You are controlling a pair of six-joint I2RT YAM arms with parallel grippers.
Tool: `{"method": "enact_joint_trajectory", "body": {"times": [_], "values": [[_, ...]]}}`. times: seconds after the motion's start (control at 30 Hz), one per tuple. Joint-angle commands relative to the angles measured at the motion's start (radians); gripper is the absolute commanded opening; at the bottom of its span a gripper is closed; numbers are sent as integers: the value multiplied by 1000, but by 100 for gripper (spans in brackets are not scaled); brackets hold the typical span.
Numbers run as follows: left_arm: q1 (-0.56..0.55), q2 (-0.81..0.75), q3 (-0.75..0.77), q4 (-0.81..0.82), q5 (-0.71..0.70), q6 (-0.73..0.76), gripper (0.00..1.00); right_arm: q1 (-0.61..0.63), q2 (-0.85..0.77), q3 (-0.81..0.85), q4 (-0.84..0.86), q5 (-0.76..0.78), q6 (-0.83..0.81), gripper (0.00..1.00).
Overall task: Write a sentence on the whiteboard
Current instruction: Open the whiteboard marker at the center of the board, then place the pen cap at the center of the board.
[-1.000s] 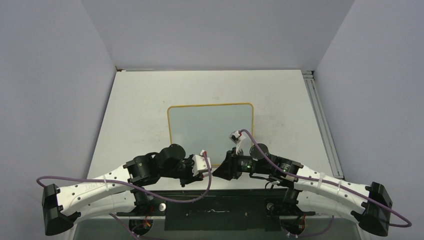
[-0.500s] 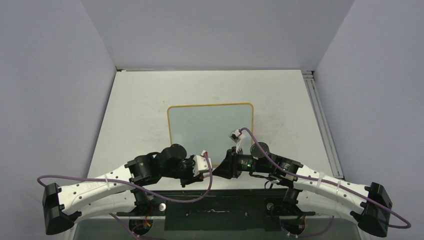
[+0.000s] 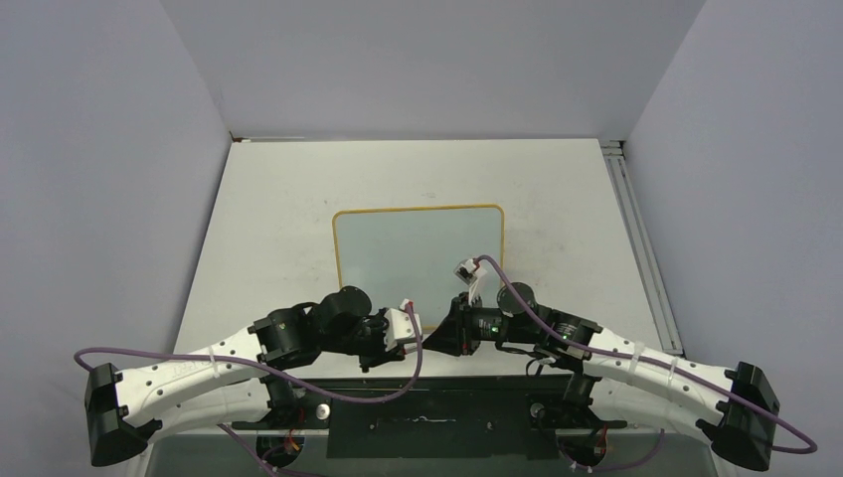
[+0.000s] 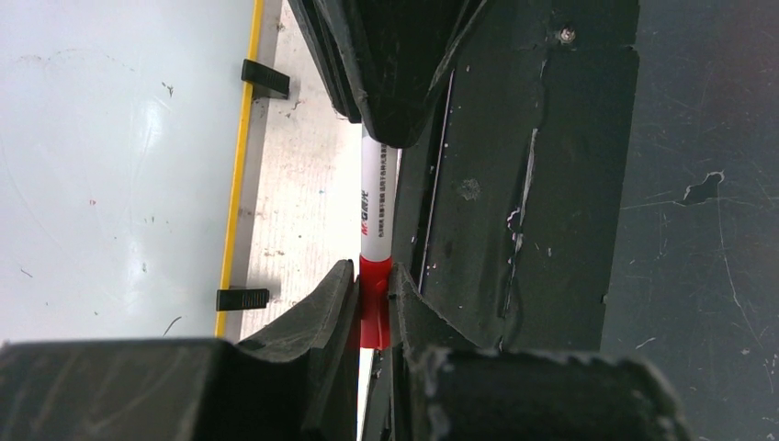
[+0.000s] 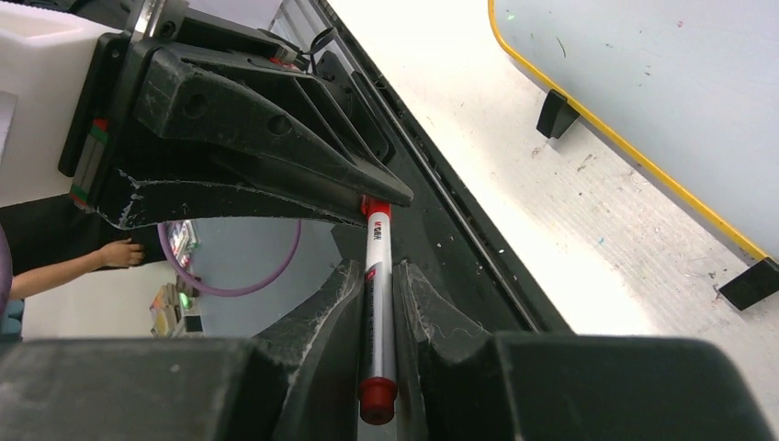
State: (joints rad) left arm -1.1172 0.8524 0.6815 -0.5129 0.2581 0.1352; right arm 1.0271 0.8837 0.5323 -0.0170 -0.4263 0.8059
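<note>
One marker [image 4: 377,207] is clamped by left tool [image 4: 372,276] and right tool [image 5: 378,271], near one whiteboard [image 3: 398,258].

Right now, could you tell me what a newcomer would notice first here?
A red-capped white marker bridges both arms at the near edge of the table: the left fingers clamp its cap, the right fingers its barrel. Beyond them, mid-table, the yellow-framed whiteboard lies blank.

Whiteboard [image 3: 418,263] is lying flat mid-bench [image 3: 278,199]. Marker [image 4: 377,211] is sitting just in front of its near edge, bridging left end effector [image 4: 372,287] and right end effector [image 5: 378,277], both clamping it.
</note>
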Motion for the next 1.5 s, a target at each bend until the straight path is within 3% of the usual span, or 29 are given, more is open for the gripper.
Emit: {"method": "enact_joint_trajectory", "body": {"times": [0.0,0.4,0.97,1.27,1.47], "values": [[2,-5,49,46,-11,-6,0,-16,-49,66,-59,30,-73,5],[2,-4,43,50,-45,-5,0,-78,-120,287,-387,65,-243,5],[0,-18,39,51,-63,-2,0,-88,-138,505,-601,31,-324,5],[4,-52,40,47,-83,-18,0,-89,-132,583,-756,147,-371,5],[151,-125,66,131,-33,-127,0,-88,-136,576,-752,240,-368,5]]}}
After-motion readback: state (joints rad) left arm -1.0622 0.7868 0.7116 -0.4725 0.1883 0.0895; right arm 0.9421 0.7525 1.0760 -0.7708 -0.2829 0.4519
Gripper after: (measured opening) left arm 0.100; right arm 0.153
